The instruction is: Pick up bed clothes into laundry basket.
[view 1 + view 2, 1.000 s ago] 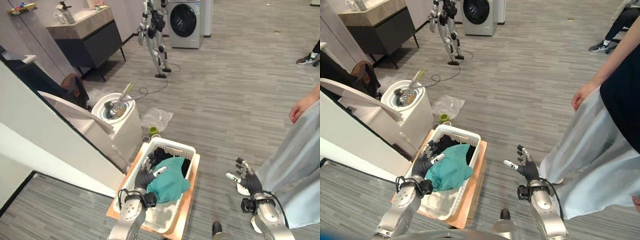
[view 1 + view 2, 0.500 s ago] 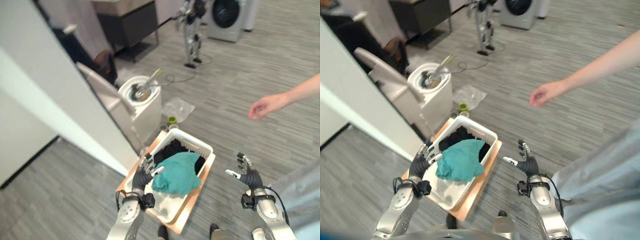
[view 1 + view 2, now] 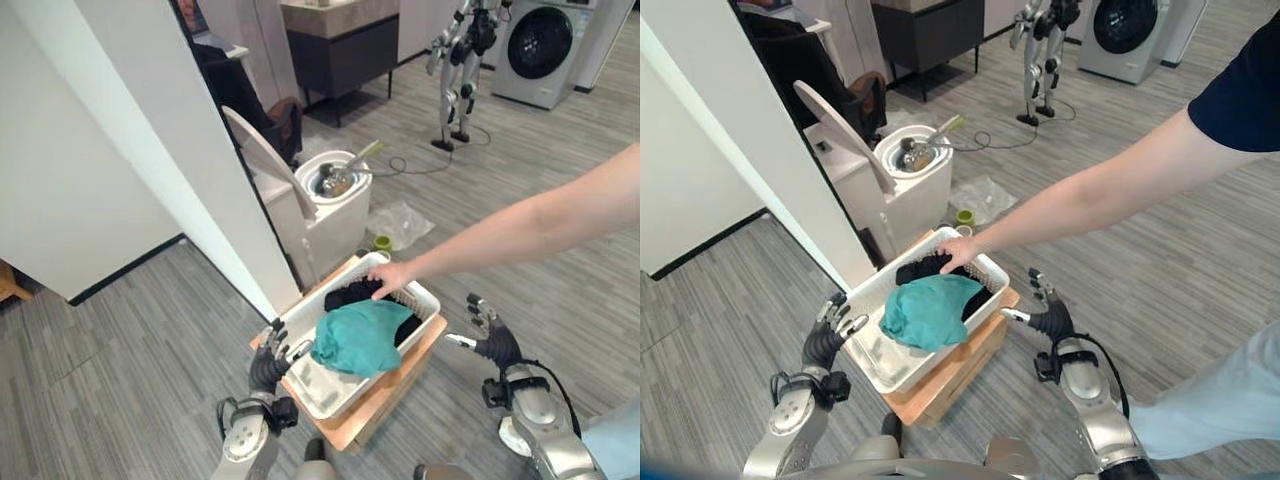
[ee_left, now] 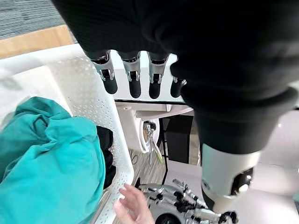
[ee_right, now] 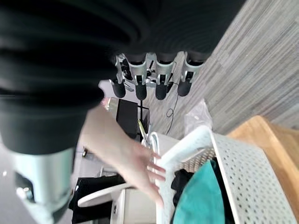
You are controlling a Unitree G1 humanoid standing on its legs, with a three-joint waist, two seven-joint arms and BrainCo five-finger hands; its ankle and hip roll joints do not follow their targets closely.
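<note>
I see the white laundry basket [image 3: 300,345] on a wooden nightstand [image 3: 385,395], holding a teal garment [image 3: 360,335] over dark clothes [image 3: 350,295]. My left hand [image 3: 268,362] hovers at the basket's 8 o'clock corner, fingers straight; my right hand [image 3: 490,340] at 3 o'clock, fingers spread. A person's hand [image 3: 390,275] reaches in over the far rim

Perforated white plastic laundry basket [image 3: 300,338], smooth and slightly glossy. Soft matt teal cloth [image 3: 362,336] heaped on dark fabric [image 3: 347,295]. Pale raw wooden nightstand [image 3: 380,390] underneath. Grey wood-grain plank floor [image 3: 130,340], matt. Glossy white toilet [image 3: 330,200]; crinkled clear plastic bag [image 3: 402,220].
</note>
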